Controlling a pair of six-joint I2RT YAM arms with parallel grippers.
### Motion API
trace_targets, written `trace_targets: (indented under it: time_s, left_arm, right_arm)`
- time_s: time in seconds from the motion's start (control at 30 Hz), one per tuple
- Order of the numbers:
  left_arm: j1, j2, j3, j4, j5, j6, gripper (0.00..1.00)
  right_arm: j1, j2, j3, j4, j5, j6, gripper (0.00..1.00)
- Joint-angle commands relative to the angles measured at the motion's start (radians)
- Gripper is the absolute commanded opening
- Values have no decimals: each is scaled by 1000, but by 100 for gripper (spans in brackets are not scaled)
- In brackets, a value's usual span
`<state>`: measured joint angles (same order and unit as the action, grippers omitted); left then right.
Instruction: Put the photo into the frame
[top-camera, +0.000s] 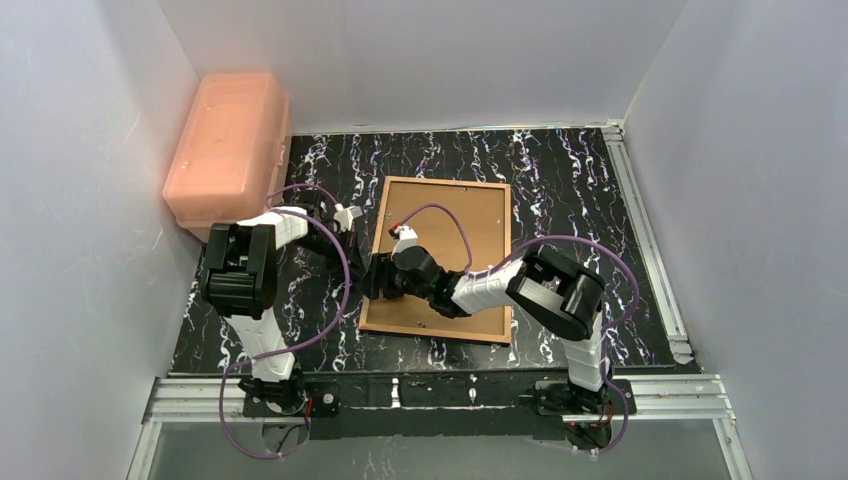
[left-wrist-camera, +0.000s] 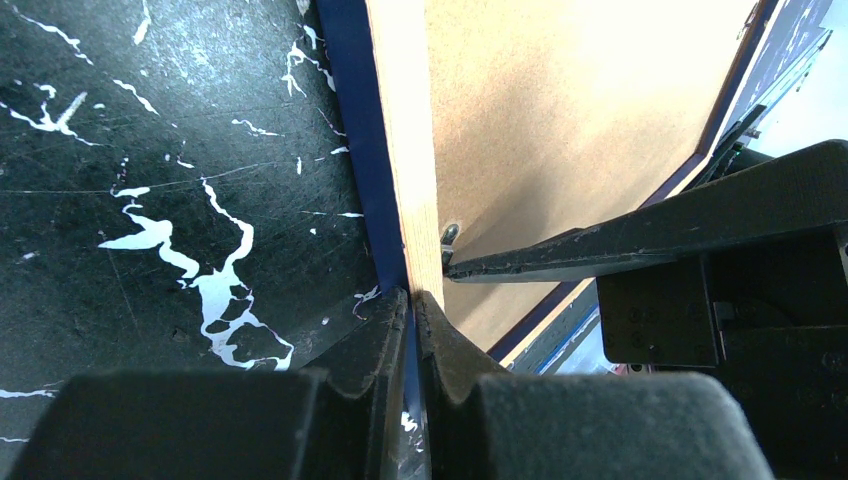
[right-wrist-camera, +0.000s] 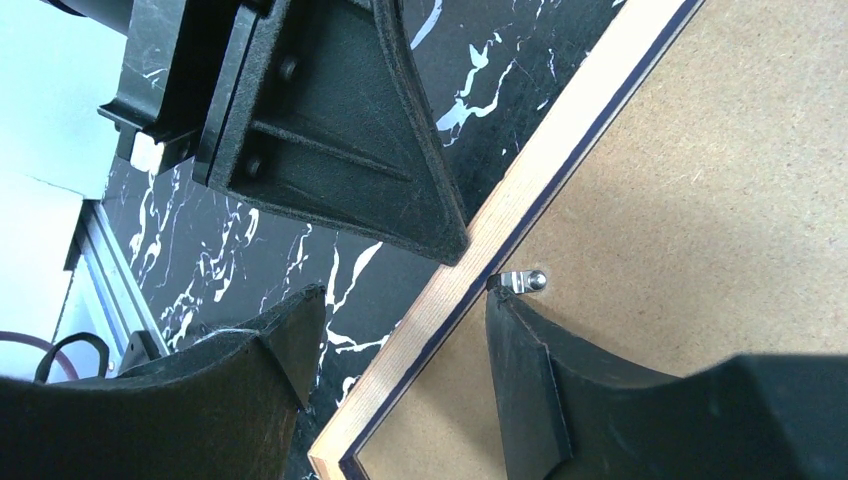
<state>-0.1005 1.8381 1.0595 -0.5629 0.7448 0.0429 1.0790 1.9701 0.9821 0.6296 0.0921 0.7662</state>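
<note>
Frame (left-wrist-camera: 415, 150) is lying face-down, stiff, probably fragile; left gripper (left-wrist-camera: 412, 300) is shut against its wooden edge, right gripper (right-wrist-camera: 405, 300) is gaping.

Light: bright, even, from overhead; white walls (top-camera: 90, 150) pale.
Top view: sharp; orange box (top-camera: 228, 140) overexposed, glowing.
Left wrist view: brown board (left-wrist-camera: 560, 110) blown out to cream at upper right; left gripper (left-wrist-camera: 412, 298) soft, close to lens.
Right wrist view: frame (right-wrist-camera: 515, 220) grain crisp; metal tab (right-wrist-camera: 527, 281) glints.
Shadows: soft-edged and short in every view.
</note>
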Motion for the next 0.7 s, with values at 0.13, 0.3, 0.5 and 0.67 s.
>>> trace_targets:
  time_s: [0.13, 0.3, 0.5, 0.67]
  left_arm:
    - [-6, -33, -5, -13, 3, 12, 6]
    - [-5, -32, -5, -13, 0, 18, 5]
    - [-5, -23, -4, -14, 1, 20, 5]
    - [-5, -20, 0, -15, 4, 20, 5]
  right_arm:
    - [2, 25, 16, -19, 96, -21, 69]
    - [2, 28, 15, -3, 110, -21, 69]
    - [2, 35, 12, 11, 108, -10, 70]
    - [5, 48, 20, 16, 99, -3, 70]
